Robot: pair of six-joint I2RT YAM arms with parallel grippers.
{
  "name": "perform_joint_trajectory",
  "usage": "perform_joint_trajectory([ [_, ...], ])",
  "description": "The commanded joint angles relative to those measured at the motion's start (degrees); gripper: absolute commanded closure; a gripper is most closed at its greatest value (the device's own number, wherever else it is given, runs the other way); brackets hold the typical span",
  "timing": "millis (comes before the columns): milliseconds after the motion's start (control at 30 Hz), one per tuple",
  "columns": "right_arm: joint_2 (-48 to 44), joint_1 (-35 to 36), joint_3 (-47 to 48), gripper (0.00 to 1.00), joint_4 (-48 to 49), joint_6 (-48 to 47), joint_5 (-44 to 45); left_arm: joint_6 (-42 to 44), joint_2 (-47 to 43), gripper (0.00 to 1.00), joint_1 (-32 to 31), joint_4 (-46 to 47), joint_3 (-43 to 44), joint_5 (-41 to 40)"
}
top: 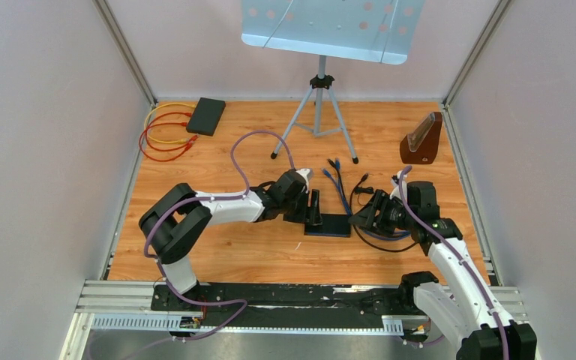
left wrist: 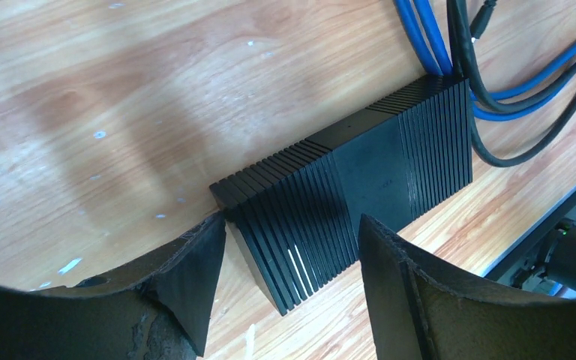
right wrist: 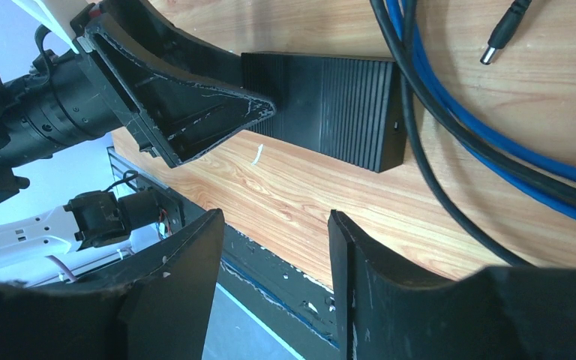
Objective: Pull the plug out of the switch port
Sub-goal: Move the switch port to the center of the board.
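The switch [top: 329, 225] lies flat at the middle of the counter [top: 262, 255], its long axis running left to right in the top view. The blue cables [top: 339, 192] leave its right end and trail toward the upper centre of the frame. The plug itself is hidden where they meet the case, at the upper right of the left wrist view. The right end effector [top: 365, 217] is the nearer one to that end. It sits just beside the switch's right end and is open, with only bare wood and the counter's near edge between its fingers. From it, the switch lies ahead toward the upper middle of its own view. A black cable [right wrist: 420, 150] and the blue ones cross between it and the port end. The left end effector [left wrist: 292, 240] straddles the opposite, left end of the case, one finger on each long side. I cannot tell whether it is actually clamping. A pull would probably go along the long axis, rightward in the top view. There is open wood on that side, though looped cable and a loose barrel connector [right wrist: 504, 36] clutter it.
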Motion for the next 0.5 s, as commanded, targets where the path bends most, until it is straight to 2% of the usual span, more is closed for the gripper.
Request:
perform_joint_trajectory([
  [0,-1.5,0.0,-0.3,0.47,0.7,1.2,1.1,-0.2,1.7,0.28,-2.2,1.5,2.8,1.4],
  [233,-1.9,0.0,-0.1,0.46,0.5,1.9,1.9,-3.9,0.3,0.29,-4.7,2.4,0.7,-0.3],
  [367,-1.9,0.0,0.1,0.46,0.6,2.1,1.5,-4.5,-2.0,0.23,-4.8,5.0,-2.5,-2.6],
  [467,-2.1,0.0,0.1,0.45,0.6,2.1,0.7,-2.3,-4.8,0.20,-4.7,2.8,-2.4,-5.7],
])
